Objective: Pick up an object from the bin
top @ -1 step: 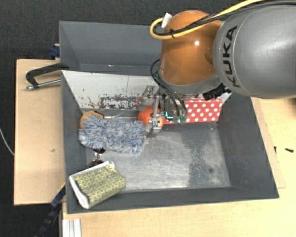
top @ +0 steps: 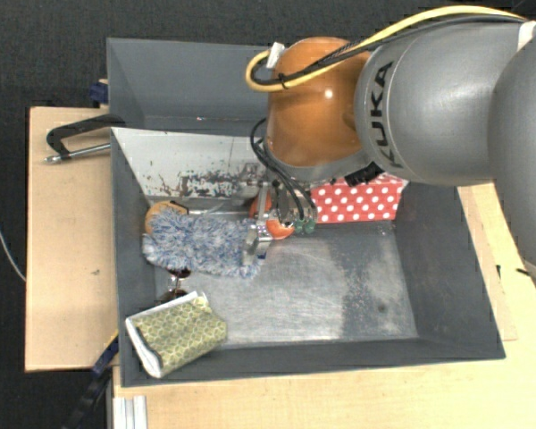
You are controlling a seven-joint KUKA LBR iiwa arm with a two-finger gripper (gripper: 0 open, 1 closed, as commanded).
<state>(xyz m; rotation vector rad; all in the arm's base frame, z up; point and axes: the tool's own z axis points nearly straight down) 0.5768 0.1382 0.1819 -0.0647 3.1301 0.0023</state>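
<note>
**Claw (top: 266, 229) low at the right end of the fluffy duster (top: 201, 242)**

My arm comes in from the right. The orange cover (top: 313, 105) and yellow cable (top: 411, 23) on my wrist sit over the back middle of the bin (top: 447, 266). My claw hangs low near the bin's centre, at the right end of the blue-grey fluffy duster. It is touching the fibres or just above them, I cannot tell which. Whether the claw is apart or together I cannot tell either, as wrist and clutter hide it.

The duster lies flat on the bin floor, left of centre, stretched left to right. It has a tan rounded end (top: 165, 211) at its upper left, near the back wall.

A red box with white dots (top: 362, 200) sits just right of my claw against the back wall, partly under my wrist. A green patterned packet (top: 174, 333) with a white edge lies tilted in the front left corner, well apart from my claw. A small dark item (top: 177, 284) lies between duster and packet, too small to name.
</note>
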